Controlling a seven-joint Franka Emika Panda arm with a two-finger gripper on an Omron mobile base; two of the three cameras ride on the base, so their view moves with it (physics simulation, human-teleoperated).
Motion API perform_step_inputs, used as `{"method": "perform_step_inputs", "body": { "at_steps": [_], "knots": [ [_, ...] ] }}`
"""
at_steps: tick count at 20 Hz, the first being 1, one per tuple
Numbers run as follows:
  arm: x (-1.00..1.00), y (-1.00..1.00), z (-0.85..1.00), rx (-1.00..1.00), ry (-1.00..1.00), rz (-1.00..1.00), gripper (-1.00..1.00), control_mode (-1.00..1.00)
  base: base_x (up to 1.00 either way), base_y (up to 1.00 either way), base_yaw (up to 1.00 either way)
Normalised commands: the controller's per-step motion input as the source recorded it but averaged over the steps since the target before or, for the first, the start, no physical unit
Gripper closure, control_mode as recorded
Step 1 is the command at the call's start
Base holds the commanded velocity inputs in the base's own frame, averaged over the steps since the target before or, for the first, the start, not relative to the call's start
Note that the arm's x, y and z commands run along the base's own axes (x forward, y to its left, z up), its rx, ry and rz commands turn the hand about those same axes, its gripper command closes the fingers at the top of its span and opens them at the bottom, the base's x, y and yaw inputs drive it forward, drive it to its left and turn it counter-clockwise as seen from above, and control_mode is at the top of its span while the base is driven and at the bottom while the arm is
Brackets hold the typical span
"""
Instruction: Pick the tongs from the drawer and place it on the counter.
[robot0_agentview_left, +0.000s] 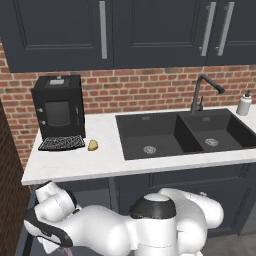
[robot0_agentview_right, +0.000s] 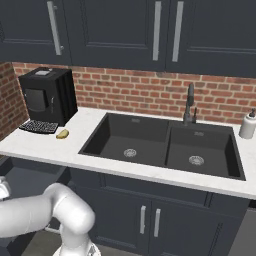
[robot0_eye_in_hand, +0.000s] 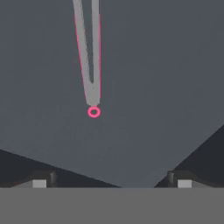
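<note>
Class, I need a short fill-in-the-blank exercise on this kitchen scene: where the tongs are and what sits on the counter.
1. The tongs lie flat inside the ____.
2. The ring at the tongs' joined end is coloured ____.
3. The small yellowish lump rests on the counter beside the black ____.
4. The tool's fingertips stand apart, gripping ____.

Missing words: drawer; pink; coffee machine; nothing

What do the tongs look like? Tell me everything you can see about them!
In the hand view, the tongs are two thin grey arms edged in bright pink. The arms join at a narrow end with a little pink ring, and spread apart toward the top of the picture. They look smooth, like metal. They lie flat on the dark drawer floor. The tool hovers nearby, fingers apart, not touching them.
</note>
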Motion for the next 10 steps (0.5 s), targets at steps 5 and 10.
{"method": "perform_step_inputs", "body": {
  "at_steps": [5, 10],
  "knots": [
    [0.18, 0.02, -0.18, -0.04, 0.0, 0.0, -1.0, -1.0, 0.0, 0.0, 0.0],
    [0.18, 0.01, -0.17, -0.03, 0.0, 0.0, -1.0, -1.0, 0.0, 0.0, 0.0]
  ]
}}
